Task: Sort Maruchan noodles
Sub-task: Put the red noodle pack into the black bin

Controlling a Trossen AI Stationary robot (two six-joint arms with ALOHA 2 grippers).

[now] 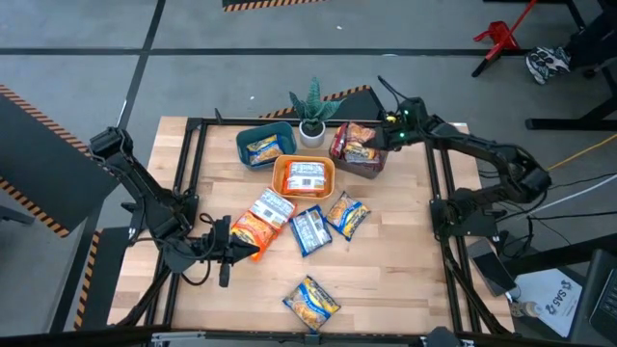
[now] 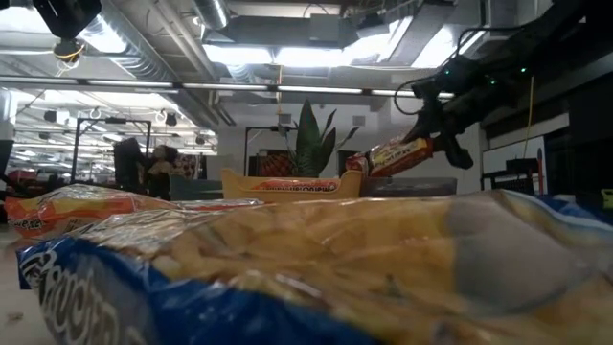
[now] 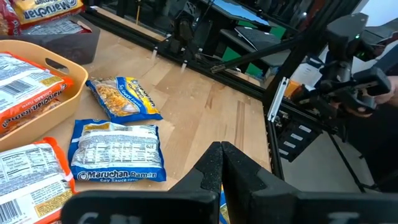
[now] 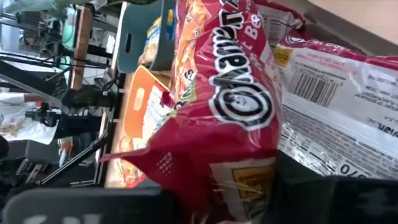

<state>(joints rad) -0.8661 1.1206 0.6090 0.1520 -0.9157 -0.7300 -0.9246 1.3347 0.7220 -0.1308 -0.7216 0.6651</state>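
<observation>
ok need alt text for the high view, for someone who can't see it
Overhead, the right pincer holds a red ramen packet over the grey bin at the far side of a wooden table, beside an orange bin and a teal bin. The left pincer, shut, hovers near an orange packet among loose packets.

A blurred yellow-and-blue plastic ramen packet [image 2: 316,273] fills the low view's foreground, hiding most of the wooden table [image 2: 11,305].

Red-and-white packet [image 1: 359,143] sits in the grey bin [image 1: 375,164], orange bin [image 1: 304,176] at 12 o'clock center, teal bin [image 1: 264,146] beside it, blue-yellow packets [image 1: 310,230] scattered.
</observation>
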